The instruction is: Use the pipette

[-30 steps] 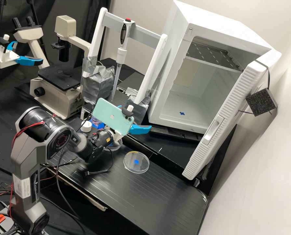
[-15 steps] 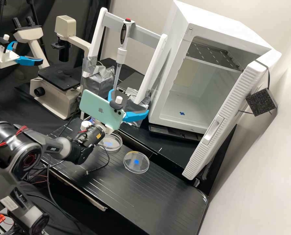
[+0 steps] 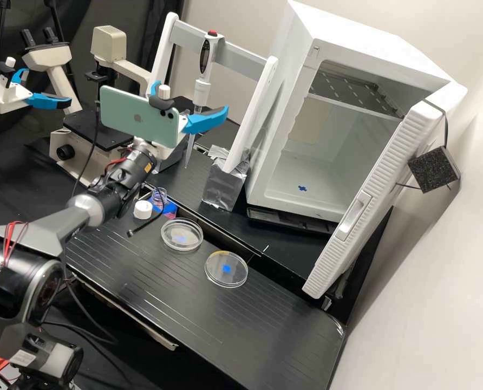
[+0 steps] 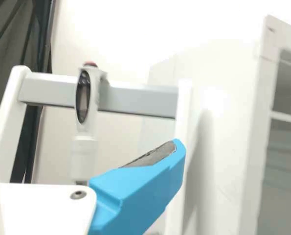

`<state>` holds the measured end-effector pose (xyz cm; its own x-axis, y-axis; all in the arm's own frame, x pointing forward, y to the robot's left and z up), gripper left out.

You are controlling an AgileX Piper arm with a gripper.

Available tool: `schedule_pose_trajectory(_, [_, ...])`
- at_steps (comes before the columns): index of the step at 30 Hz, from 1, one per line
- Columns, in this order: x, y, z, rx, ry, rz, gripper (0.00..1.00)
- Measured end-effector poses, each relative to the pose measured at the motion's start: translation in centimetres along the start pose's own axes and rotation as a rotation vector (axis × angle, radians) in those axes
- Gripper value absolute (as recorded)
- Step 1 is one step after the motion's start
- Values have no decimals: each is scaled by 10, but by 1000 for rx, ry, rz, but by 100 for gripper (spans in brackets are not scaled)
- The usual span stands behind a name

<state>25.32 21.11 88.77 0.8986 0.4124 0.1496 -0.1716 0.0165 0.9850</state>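
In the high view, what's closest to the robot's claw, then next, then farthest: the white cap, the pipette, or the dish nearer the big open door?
1. Pipette, upright on the rack, beside the claw.
2. White cap, lower down, on the bench.
3. Dish, on the bench, toward the door.

In the high view, the phone hides the lower part of one post of the white rack and some of the microscope; the tool covers a stretch of the pipette, whose display is too small to read. The wrist view's edge cuts off the white cabinet; the pipette's lower end is hidden.
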Motion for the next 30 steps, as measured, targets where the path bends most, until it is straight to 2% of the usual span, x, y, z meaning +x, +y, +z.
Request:
schedule_pose_trajectory(7, [34,-11,-11,-71,-27,-75,100])
schedule_pose_trajectory(12, [57,-16,-11,-89,-58,-102,100])
schedule_pose_trajectory(15, [70,-20,-7,-115,-81,-126,100])
schedule_pose_trajectory(19, [86,-20,0,-109,-120,-142,100])
schedule_pose_trajectory(20, [88,-20,1,-109,-125,-143,0])
schedule_pose_trajectory(23, [96,-21,5,-114,-141,-151,0])
schedule_pose_trajectory(30, [104,-21,11,-101,-165,-154,0])
